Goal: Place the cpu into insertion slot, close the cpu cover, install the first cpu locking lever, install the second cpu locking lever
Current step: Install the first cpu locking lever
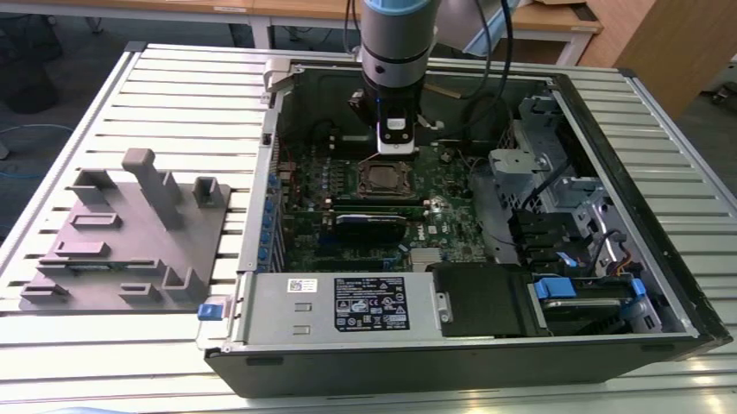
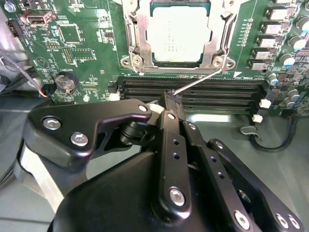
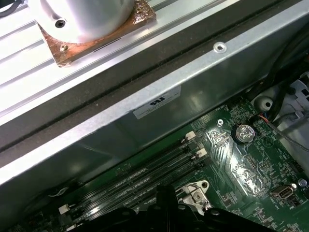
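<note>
In the second wrist view, the gripper (image 2: 171, 99) had its fingers drawn together, tips touching the free end of a locking lever (image 2: 198, 81); a firm clamp could not be confirmed. The cpu (image 2: 176, 36) lay flat and face up just beyond the fingertips, with the cpu cover (image 2: 136, 34) folded down around it. The lever, a thin silver rod, ran aslant from the cover's corner across the black memory slots (image 2: 217, 89). In the exterior view, the insertion slot (image 1: 381, 177) sat on the green motherboard (image 1: 345, 228) inside an open computer case (image 1: 645, 259) on a slatted metal table (image 1: 185, 95). A grey fixture (image 1: 127, 233) stood on the exterior view's left.
</note>
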